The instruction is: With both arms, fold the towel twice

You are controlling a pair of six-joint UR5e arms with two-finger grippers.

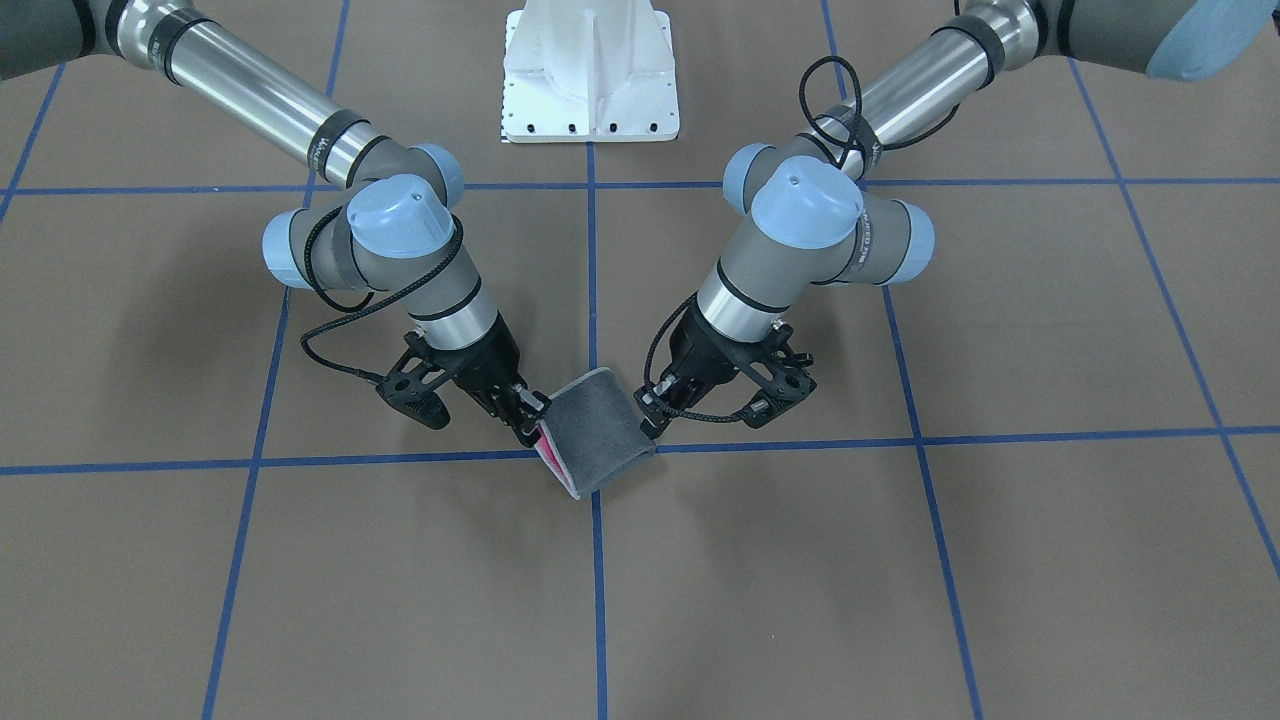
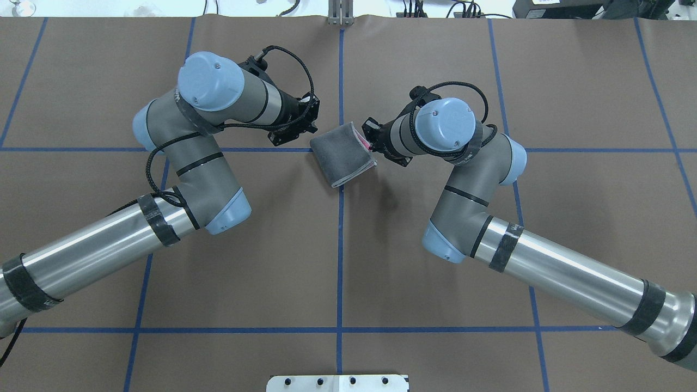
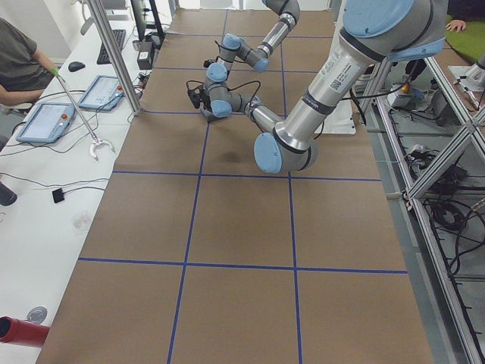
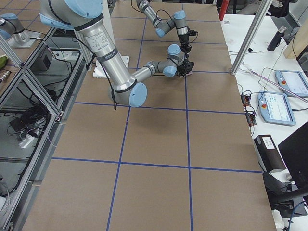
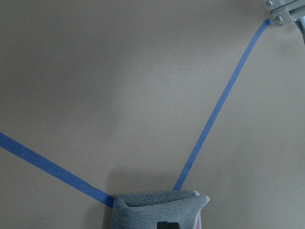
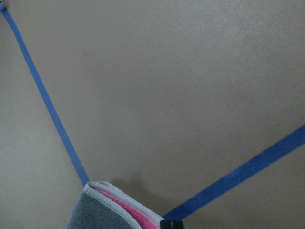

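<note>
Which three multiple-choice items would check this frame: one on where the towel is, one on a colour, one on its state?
1. Where is the towel?
A. at a far corner
B. between the two grippers, at a crossing of blue tape
C. draped over an arm

2. What colour shows inside its open edge?
A. green
B. yellow
C. pink

3. What state is the towel in?
A. spread in one layer
B. folded, grey outside
C. balled up

Key:
1 B: it is between the right gripper and the left gripper, where the tape lines cross.
2 C: the right wrist view shows pink between the pale-bordered layers.
3 B: layers are stacked at the open edge and the grey face is outward.
</note>
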